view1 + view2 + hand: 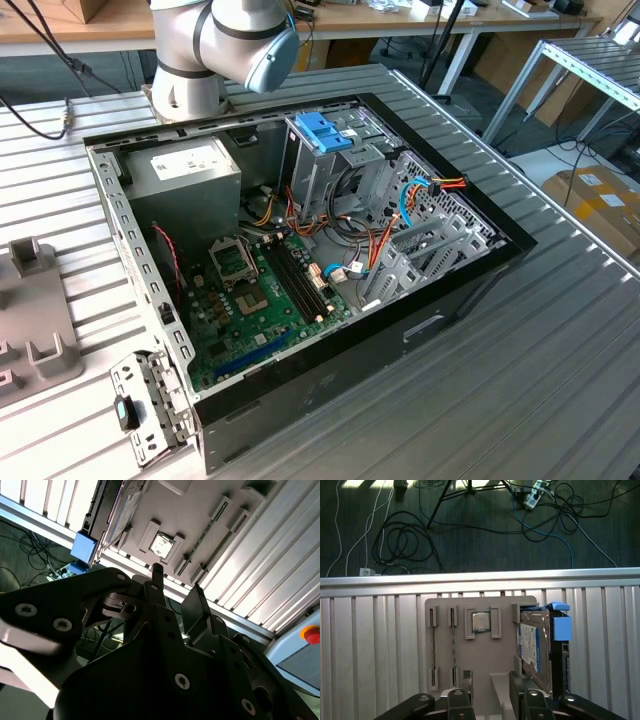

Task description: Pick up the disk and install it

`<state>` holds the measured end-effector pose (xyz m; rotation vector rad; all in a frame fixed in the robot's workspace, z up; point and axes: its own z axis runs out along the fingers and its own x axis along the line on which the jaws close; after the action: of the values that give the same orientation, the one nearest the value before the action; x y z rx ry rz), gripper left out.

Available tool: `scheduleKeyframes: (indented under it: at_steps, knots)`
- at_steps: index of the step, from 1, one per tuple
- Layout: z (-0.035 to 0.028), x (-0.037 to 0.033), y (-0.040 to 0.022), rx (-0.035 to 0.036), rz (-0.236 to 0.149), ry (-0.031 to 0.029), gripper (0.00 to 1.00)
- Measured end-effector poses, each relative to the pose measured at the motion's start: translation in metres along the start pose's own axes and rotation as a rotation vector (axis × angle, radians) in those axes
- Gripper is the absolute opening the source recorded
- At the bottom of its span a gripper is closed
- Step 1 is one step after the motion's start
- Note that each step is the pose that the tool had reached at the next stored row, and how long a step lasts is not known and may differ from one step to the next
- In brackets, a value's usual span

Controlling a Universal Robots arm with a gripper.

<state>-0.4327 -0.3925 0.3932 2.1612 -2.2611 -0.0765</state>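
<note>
In the exterior view, we saw the arm (215, 50) as a grey base and a blue-capped joint standing on the slatted table (520, 380) just behind the open computer case (400, 335), its further links cut off by the picture's top edge. A blue clip (322, 130) sat atop the drive cage (305, 180) inside the case, and a grey fixture (35, 320) lay on the table at the exterior view's left. In the second wrist view, we looked along the black gripper (175, 592) toward that fixture; its fingers (156, 580) stood apart with nothing between them, and the disk (84, 547) showed beyond them at the fixture's edge. In the first wrist view, the gripper (491, 680) hung over the fixture's near side, jaws part open and empty, touching nothing that we could make out. The disk (534, 645) stood on edge in a slot of the fixture, near the processor chip (481, 621) and just beside one fingertip, yet apart from it.
</note>
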Motion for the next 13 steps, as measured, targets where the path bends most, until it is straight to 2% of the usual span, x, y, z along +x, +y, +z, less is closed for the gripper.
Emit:
scheduleKeyframes:
  at_steps: [13]
  knots:
    - [0.0004, -0.0055, 0.0002, 0.0, 0.0, 0.0, 0.42]
